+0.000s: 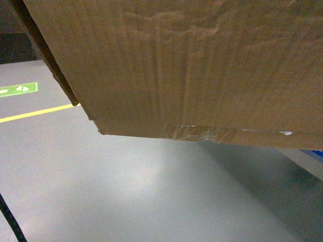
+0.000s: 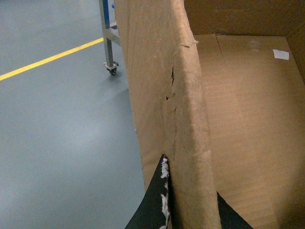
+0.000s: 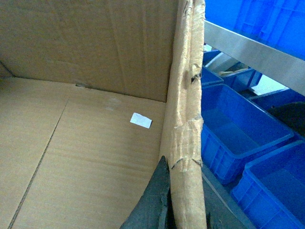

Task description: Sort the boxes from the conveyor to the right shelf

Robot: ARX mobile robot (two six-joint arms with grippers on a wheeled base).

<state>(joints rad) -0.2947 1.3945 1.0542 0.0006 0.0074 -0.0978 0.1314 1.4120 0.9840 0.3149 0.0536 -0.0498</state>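
Cardboard carton (image 1: 202, 65) walls sat clamped in both end effectors: the left end effector (image 2: 190, 210) had one dark finger (image 2: 155, 205) pressed against the outside of the carton's left wall and the other inside, with the ragged torn rim (image 2: 190, 119) running up between them. The right end effector (image 3: 183, 210) gripped the opposite wall the same way, one finger (image 3: 152, 205) inside the carton and the other outside it, the frayed edge (image 3: 190, 95) squeezed between the two.

Inside, the carton's brown floor (image 3: 86, 152) was bare apart from a small white label (image 3: 141, 120) lying near the right wall. In the head view the carton filled the upper part of the picture, held up clear of the grey floor (image 1: 126, 191), its underside tilted toward the camera, with clear tape (image 1: 202, 133) along the lower seam.

Just beyond the right wall lay blue plastic crates (image 3: 238, 133) under a steel rail (image 3: 252, 52). Past the left wall stood a metal frame leg (image 2: 108, 43) on a small caster (image 2: 112, 70), near a yellow line (image 2: 47, 59) painted on the floor. A green floor sign (image 1: 19, 89) showed at the far left.
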